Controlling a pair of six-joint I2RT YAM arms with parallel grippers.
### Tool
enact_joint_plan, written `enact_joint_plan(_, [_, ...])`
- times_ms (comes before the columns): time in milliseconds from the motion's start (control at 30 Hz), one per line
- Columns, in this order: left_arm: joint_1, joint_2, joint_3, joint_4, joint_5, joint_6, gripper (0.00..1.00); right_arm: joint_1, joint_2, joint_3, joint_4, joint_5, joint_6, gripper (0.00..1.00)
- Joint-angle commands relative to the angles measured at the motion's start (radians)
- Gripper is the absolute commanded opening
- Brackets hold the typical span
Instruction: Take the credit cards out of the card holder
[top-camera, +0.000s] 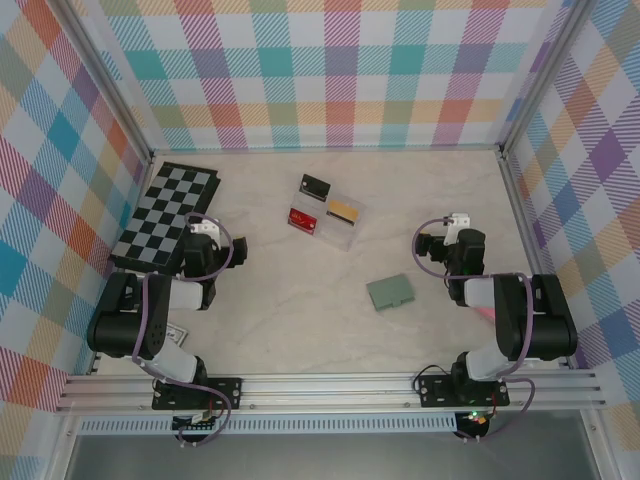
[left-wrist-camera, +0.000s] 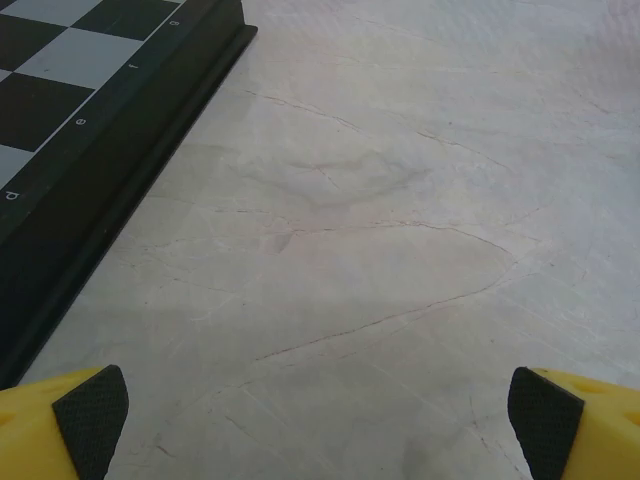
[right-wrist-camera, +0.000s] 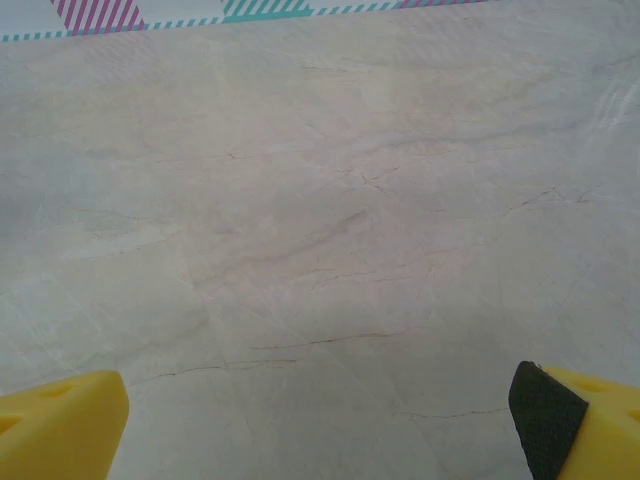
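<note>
Left end effector (left-wrist-camera: 320, 425): yellow fingers with black pads sit at the frame's bottom corners, spread wide, with nothing between them but bare table (left-wrist-camera: 380, 230). The chessboard (left-wrist-camera: 70, 120) edge is just beside it. Right end effector (right-wrist-camera: 320, 425) is the same: wide open, empty, over bare table.

The card holder (top-camera: 392, 292) lies flat and folded shut on the table, between the two arms and closer to the right one. Beyond the card holder and well apart from it is a clear tray (top-camera: 336, 236) holding a red card (top-camera: 302, 220) and a yellow-orange card (top-camera: 345, 211). A dark card-sized piece (top-camera: 315, 185) lies just past that. I can't tell from overhead whether any credit cards are inside the card holder. It's closed and small in frame.

Handling, my call:
- **Card holder:** it looks light, thin and soft at the fold. I expect it to skate on the smooth table if nudged from one side. I'd pin one flap with one end effector and lift the free edge with the other. Which side is the fold, I can't read yet.
- **Cards:** stiff, thin and slick. Take one by its exposed short edge and pull straight along the slot.
- **Risk:** the whole card holder may lift with the card.
</note>
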Motion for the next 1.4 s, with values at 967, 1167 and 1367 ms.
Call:
enact_joint_plan(967, [0.003,0.005,0.02,0.038,0.007,-0.012,1.0,-0.002,0.009,0.015,0.046,-0.015,0.006,1.0])
enact_joint_plan(1167, [0.001,-0.063,0.077,-0.113,-0.02,-0.022,1.0,0.001,-0.032,-0.016,0.069,0.006,0.011,1.0])
enact_joint_plan(1367, [-0.005,-0.153,0.136,-0.282,-0.074,-0.043,1.0,0.0,-0.208,0.063,-0.265,0.121,0.053,1.0])
